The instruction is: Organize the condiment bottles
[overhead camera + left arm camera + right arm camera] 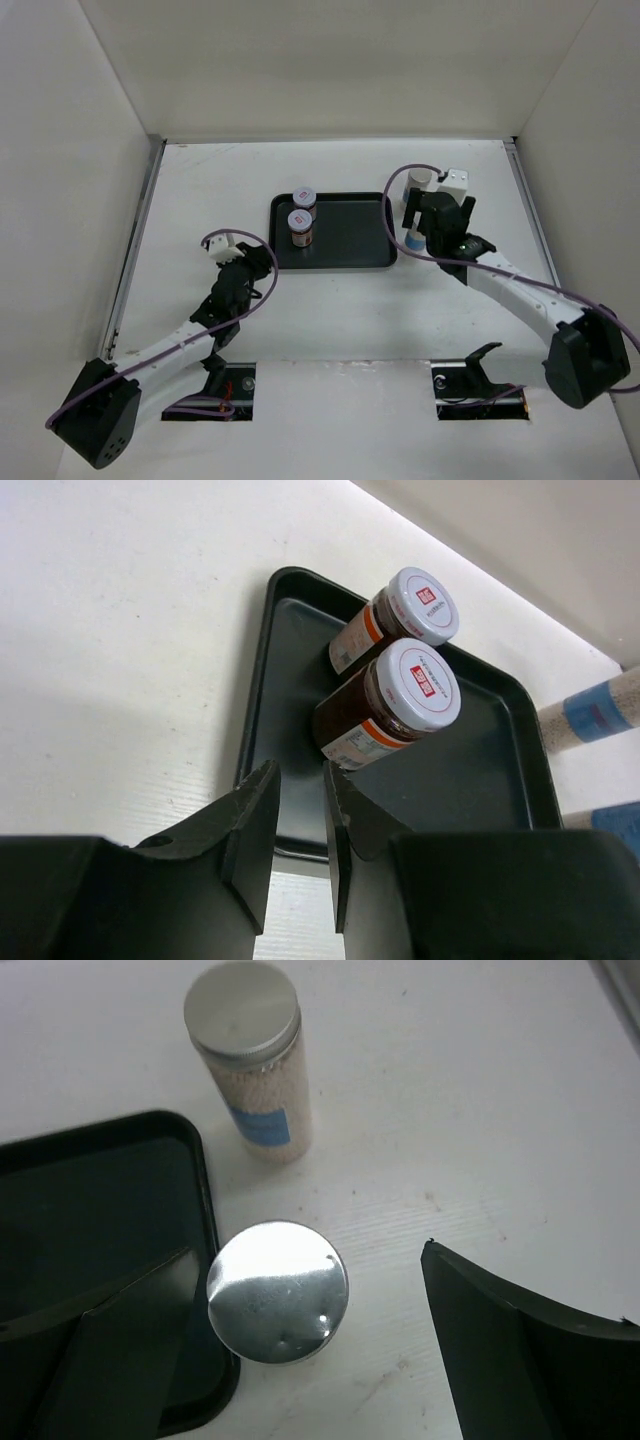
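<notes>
While two brown jars (400, 695) stand in the tray (490, 770), left jaws slightly open, right jaws spread above a capped bottle (277, 1290)

Top camera looks down from six o'clock, far; both wrist cameras sit close, sharing the black rectangular tray (345, 235).

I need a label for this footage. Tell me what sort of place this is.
Probably a robotics lab test cell, not a kitchen: a left arm and right arm bolted to a white table, plain white walls boxing it in, a black tray as prop.
</notes>
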Robot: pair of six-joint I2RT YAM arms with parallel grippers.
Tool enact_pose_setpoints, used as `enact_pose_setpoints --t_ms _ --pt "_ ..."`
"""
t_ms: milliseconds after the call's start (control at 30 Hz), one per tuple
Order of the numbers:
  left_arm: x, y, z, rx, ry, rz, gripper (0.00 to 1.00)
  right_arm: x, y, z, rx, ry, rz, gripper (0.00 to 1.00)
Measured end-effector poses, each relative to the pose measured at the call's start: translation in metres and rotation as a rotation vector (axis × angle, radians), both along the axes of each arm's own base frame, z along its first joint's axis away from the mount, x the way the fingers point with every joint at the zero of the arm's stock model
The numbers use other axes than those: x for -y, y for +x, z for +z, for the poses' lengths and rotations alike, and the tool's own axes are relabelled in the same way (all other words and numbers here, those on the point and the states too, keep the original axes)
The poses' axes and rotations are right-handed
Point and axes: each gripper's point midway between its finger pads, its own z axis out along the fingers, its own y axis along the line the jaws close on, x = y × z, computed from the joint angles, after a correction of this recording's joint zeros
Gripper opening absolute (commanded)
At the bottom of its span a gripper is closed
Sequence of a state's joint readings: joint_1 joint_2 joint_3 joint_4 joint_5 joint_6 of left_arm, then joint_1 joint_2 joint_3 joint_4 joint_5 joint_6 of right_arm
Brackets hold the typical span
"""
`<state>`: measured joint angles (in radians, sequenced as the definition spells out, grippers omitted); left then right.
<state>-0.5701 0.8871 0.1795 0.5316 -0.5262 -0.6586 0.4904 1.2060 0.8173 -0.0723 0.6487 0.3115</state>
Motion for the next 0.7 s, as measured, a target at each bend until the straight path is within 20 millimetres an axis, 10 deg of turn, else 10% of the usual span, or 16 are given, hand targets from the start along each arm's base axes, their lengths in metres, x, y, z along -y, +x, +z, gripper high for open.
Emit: enact_pose_setpoints --t_ms 133,400,567,700 --pt "0.003 -0.002 -0.002 0.004 -0.034 -0.013 0.25 -0.009 0.005 -0.031 -0.104 -0.015 0.029 1.0" --pt "0.011 0.0 -0.004 -0.003 -0.077 -0.04 0.29 -0.016 0.01 -0.051 -0.16 -0.019 0.036 0.49" --pt "0.005 0.004 -0.005 -0.002 -0.094 -0.019 0.3 -0.024 -0.001 -0.025 -0.111 -0.061 0.057 0.49" --pt "-0.003 0.008 -0.016 -0.026 -0.105 0.016 0.31 -0.066 0.009 0.024 -0.005 -0.013 0.153 0.49"
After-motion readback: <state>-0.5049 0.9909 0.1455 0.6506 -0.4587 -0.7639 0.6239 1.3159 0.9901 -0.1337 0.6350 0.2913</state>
